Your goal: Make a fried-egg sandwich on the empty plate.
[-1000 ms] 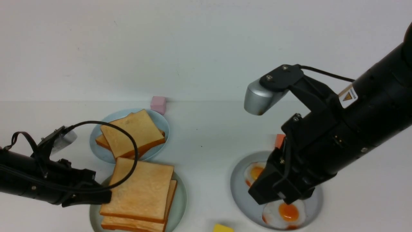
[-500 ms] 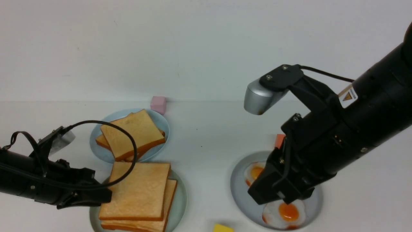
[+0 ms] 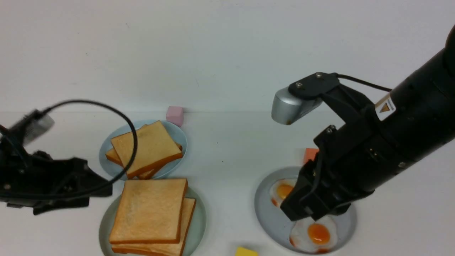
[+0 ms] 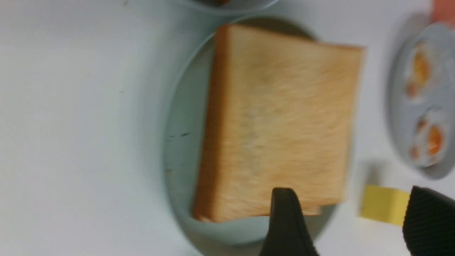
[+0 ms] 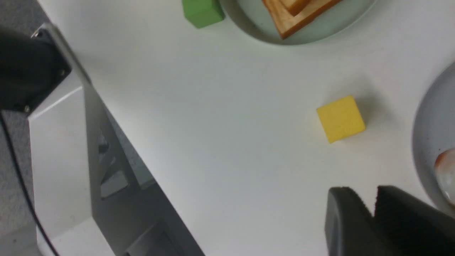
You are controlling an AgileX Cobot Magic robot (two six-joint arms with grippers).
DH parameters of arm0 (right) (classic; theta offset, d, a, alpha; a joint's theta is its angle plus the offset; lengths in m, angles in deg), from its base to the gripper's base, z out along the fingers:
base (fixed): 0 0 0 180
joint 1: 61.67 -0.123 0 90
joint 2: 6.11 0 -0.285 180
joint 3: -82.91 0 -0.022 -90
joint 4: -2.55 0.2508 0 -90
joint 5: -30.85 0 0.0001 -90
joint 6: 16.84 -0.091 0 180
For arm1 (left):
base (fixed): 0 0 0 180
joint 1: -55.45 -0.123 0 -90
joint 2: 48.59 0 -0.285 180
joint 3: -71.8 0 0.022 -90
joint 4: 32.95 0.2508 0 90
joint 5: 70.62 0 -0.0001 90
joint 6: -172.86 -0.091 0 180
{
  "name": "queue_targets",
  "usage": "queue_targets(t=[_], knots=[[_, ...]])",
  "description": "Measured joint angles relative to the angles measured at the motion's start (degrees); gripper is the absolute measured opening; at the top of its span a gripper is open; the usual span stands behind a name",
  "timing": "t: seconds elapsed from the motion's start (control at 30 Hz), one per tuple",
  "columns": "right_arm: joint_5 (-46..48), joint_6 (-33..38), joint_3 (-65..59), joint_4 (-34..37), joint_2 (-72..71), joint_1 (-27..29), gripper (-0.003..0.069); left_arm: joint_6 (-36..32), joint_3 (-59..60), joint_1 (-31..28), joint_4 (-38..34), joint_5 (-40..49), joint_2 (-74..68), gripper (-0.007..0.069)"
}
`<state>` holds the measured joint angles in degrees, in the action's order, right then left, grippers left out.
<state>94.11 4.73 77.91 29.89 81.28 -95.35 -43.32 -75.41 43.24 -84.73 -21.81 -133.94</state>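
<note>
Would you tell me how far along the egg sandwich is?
Done: two toast slices stacked on the mint-green plate, left gripper open beside them. In hand: right gripper low over the grey plate. Left: both fried eggs lie there; none visible between the slices.

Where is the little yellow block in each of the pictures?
Front view: the small yellow cube sits at the bottom edge, partly cut off, left of the round grey-blue plate of fried eggs.
Left wrist view: the cube lies on the table close beside that plate.
Right wrist view: the cube is in full view, near that plate's rim.
Shared landmark: the egg plate.
</note>
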Motion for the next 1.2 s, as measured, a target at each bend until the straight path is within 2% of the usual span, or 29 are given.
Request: queue_targets(t=[0.03, 0.17, 0.3, 0.33, 0.43, 0.47, 0.5, 0.63, 0.73, 0.83, 0.97, 1.2], knots=[[-0.3, -0.3, 0.0, 0.0, 0.0, 0.0, 0.0137, 0.5, 0.0, 0.0, 0.1, 0.1, 0.9, 0.0442], [-5.1, -2.7, 0.0, -0.1, 0.0, 0.0, 0.0022, 2.3, 0.1, 1.3, 1.7, 2.6, 11.3, 0.0397], [-8.7, -3.5, -0.2, 0.8, 0.0, 0.0, -0.0011, 0.5, 0.1, 3.9, 6.1, 6.1, 20.7, 0.0283], [-9.5, -3.5, -0.2, 0.9, -0.1, 0.0, -0.0012, 0.5, 0.2, 4.0, 6.6, 6.7, 21.3, 0.0277], [-17.5, -3.4, -2.5, 4.2, -1.2, 0.0, -0.0012, 5.4, 0.3, 4.3, 12.1, 10.0, 30.2, 0.0146], [-19.9, -3.3, -3.4, 5.1, -1.6, 0.0, -0.0012, 6.8, 0.3, 4.3, 13.3, 10.3, 31.7, 0.0122], [-23.2, -3.0, -5.0, 6.2, -2.5, 0.0, -0.0012, 10.3, 0.3, 4.3, 16.0, 11.2, 35.1, 0.0071], [-35.2, -2.1, -12.0, 7.3, -6.7, 0.0, -0.0012, 18.5, 0.3, 4.3, 23.9, 15.8, 42.6, -0.0013], [-43.9, -1.7, -18.6, 7.7, -12.5, 0.0, -0.0012, 23.7, 0.3, 4.3, 30.7, 19.8, 48.4, -0.0013], [-48.4, 0.4, -24.2, 7.7, -18.1, 0.0, -0.0012, 25.7, 0.3, 4.3, 33.3, 20.6, 51.5, -0.0013], [-50.8, 5.2, -30.7, 7.9, -26.0, 0.0, -0.0012, 26.1, 0.3, 5.0, 33.3, 21.3, 55.6, -0.0013], [-51.0, 11.0, -40.0, 7.9, -39.8, 0.0, -0.001, 26.2, 0.3, 11.4, 31.8, 21.9, 66.1, -0.0013]])
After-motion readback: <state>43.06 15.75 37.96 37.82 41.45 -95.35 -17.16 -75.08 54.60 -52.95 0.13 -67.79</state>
